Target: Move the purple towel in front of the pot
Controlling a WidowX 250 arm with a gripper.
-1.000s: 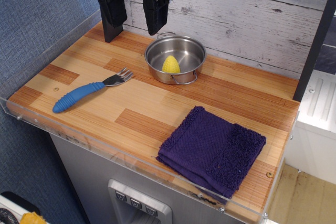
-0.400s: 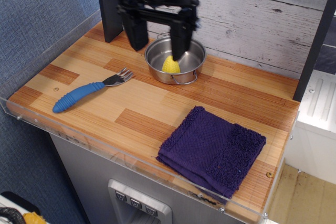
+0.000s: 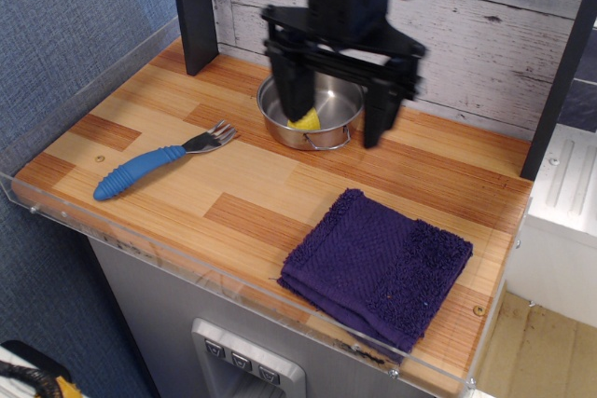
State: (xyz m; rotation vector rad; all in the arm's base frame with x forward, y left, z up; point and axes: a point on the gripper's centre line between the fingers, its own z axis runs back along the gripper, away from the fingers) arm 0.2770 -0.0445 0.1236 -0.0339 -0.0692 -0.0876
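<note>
The purple towel [image 3: 378, 266] lies folded flat at the front right of the wooden counter. The small steel pot [image 3: 328, 132] stands at the back middle with a yellow piece [image 3: 306, 120] inside it. My black gripper [image 3: 338, 114] hangs open above the pot, fingers spread wide, one fingertip [image 3: 296, 104] over the pot's left part and the other [image 3: 376, 128] past its right rim. It holds nothing and partly hides the pot. The towel is apart from it, nearer the front.
A fork with a blue handle [image 3: 154, 165] lies at the left. A clear plastic rim [image 3: 233, 281] runs along the counter's front and left edges. A dark post [image 3: 191, 6] stands at the back left. A grey plank wall is behind.
The gripper has moved right and toward the front, from the back left corner to over the pot, staying open. The towel, pot and fork have not moved.
</note>
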